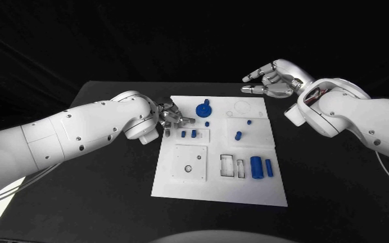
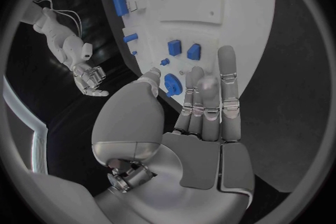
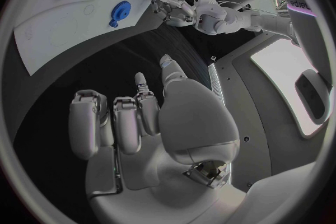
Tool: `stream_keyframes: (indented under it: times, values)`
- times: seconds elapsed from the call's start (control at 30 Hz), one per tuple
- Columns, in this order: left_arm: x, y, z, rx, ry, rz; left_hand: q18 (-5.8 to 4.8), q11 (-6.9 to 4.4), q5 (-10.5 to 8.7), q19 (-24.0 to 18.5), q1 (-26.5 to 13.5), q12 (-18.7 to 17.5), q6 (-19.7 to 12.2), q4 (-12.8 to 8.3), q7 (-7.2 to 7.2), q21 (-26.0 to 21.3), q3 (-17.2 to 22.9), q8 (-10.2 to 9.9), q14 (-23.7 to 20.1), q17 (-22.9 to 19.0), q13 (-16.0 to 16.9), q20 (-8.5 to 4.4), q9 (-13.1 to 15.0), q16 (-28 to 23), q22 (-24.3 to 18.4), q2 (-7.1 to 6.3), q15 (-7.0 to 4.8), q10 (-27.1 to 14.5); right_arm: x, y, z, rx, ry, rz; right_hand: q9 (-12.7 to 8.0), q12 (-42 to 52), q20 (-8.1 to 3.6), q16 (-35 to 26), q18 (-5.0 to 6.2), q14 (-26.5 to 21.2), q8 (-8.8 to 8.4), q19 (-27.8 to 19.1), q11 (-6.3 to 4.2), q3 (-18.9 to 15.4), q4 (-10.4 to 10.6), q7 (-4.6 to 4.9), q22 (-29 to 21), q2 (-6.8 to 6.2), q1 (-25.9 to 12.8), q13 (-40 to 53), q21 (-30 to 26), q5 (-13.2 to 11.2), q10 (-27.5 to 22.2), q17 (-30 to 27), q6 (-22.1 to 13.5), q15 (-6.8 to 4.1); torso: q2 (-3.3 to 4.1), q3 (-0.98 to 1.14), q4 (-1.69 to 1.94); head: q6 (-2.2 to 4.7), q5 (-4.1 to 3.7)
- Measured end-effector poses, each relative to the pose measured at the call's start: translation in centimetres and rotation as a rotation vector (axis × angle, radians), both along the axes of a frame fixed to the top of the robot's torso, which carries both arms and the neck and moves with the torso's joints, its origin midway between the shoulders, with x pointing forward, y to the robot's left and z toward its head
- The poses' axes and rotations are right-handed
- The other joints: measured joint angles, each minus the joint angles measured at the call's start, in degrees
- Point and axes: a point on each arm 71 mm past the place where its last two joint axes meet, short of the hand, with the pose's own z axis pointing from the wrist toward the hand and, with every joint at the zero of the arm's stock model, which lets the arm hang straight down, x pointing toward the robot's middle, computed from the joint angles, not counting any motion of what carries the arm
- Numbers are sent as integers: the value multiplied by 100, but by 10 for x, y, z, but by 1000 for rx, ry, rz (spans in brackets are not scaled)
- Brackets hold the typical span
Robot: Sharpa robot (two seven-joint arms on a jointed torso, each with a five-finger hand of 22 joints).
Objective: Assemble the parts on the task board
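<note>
- A white task board [image 1: 218, 153] lies flat in the middle of a black table [image 1: 105, 187]; every place below is given relative to this board.
- The left hand [image 1: 172, 115] hovers over the board's far left edge. Its fingers are loosely spread and hold nothing, probably poised to reach a nearby part.
- Just beside that hand, toward the board's middle, a round blue gear [image 1: 203, 108] sits on the board's far section.
- The right hand [image 1: 271, 81] hangs off the board, beyond its far right corner. It is open, fingers gently curled and empty, seemingly parked clear of the work.
- A blue cylinder [image 1: 257, 167] lies near the board's right edge, its long axis running from near side to far side.
</note>
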Motion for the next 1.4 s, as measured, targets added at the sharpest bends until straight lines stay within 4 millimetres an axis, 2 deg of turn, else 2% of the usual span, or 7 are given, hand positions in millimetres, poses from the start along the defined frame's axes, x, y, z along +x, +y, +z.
stream_keyframes:
  times: [0.13,0.23,0.4,0.63,0.8,1.03,1.4]
  values:
    - [2,-4,5,-110,-49,-11,-1,273,19,-402,296,-392,-374,2,256,-817,-234,-116,-826,-987,-397,239,-242,-1117,-572,-48,277,-596,0,-1,-1,-1,2,-2,0,0,0,0,0,0,0,0,0,0,0,0,0,0,0,0,0,0,0,0,0,0,0,-1,-1,8,-14]
    - [4,-8,9,-164,-107,-31,-1,298,19,-334,915,-424,-384,-139,266,-1028,-108,-116,-850,-1154,-581,324,-379,-1212,-773,40,286,-635,0,-1,-1,-2,3,-3,0,0,0,0,0,0,0,0,0,0,0,0,0,0,0,0,0,0,0,0,0,0,-1,-2,-1,16,-23]
    - [8,-18,15,-182,-212,-81,88,266,-86,97,1849,-588,-273,-490,227,-1051,266,-155,-518,-1216,-907,241,-645,-1027,-878,110,201,-603,1,-1,-2,-1,6,-3,0,0,0,0,0,0,0,0,-12,0,0,0,0,0,0,0,0,0,-12,-1,0,0,-1,-3,-1,54,-46]
    - [10,-45,18,-110,-365,-220,88,91,-254,975,2391,-1255,487,-666,81,-324,934,-803,841,860,-1866,21,-1526,1285,-449,-178,43,-218,1,0,-3,1,9,-1,0,0,0,0,0,0,0,0,-20,0,0,0,0,0,0,0,0,0,-20,-1,0,0,5,-7,-7,103,-88]
    - [10,-61,15,-35,-447,-313,-98,83,-254,1476,2279,-1750,825,-659,27,1139,1127,-1221,1239,1802,-2437,-11,-1954,2133,939,-361,21,12,1,1,-4,2,11,1,0,0,0,0,0,0,0,0,-20,0,0,0,0,0,0,0,0,0,-20,-1,0,0,9,-5,-12,120,-106]
    - [12,-73,7,62,-504,-390,-171,66,-254,1596,2168,-2265,1169,-709,-8,1750,1224,-1675,1269,1993,-3014,-35,-2360,2339,1540,-472,-8,324,0,2,-5,2,12,3,-1,0,0,0,0,0,0,0,-20,0,0,0,0,1,1,0,0,0,-20,-1,0,0,11,-3,-11,123,-127]
    - [12,-82,0,137,-521,-438,-183,85,-254,1596,2168,-2472,1320,-777,1,1847,1292,-1826,1269,1822,-3235,-34,-2489,2299,1652,-472,-8,403,0,3,-5,3,12,6,-1,0,0,0,0,0,0,0,-20,0,0,0,1,23,23,0,0,0,-20,-2,0,0,7,1,-6,102,-137]
